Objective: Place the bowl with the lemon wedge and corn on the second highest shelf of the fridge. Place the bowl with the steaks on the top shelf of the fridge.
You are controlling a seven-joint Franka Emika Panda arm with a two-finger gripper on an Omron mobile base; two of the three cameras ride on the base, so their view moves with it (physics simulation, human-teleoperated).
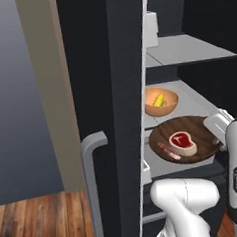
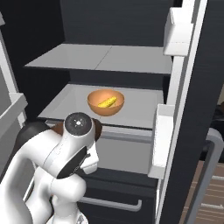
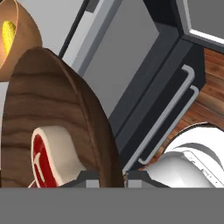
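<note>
The fridge (image 1: 112,66) stands open. The deep orange bowl (image 1: 160,101) (image 2: 105,102) (image 3: 13,39) rests on the second shelf (image 2: 140,107) with the yellow corn (image 1: 159,100) (image 2: 107,103) inside; I cannot make out the lemon wedge. The top shelf (image 1: 186,50) (image 2: 100,57) is bare. My gripper (image 1: 214,136) (image 3: 109,180) is shut on the rim of the shallow brown wooden dish (image 1: 184,138) (image 3: 57,113). It holds the dish just in front of and slightly below the second shelf's front edge. The red steaks (image 1: 183,142) (image 3: 48,153) lie in it. In the right base view my arm hides most of the dish.
The black fridge door with its grey bar handle (image 1: 95,182) stands open on the left. The other door, with white bins (image 2: 177,30) (image 2: 162,140), stands open on the right. Dark drawers with grey handles (image 3: 170,109) sit below the shelves. Beyond them is wooden floor (image 1: 42,221).
</note>
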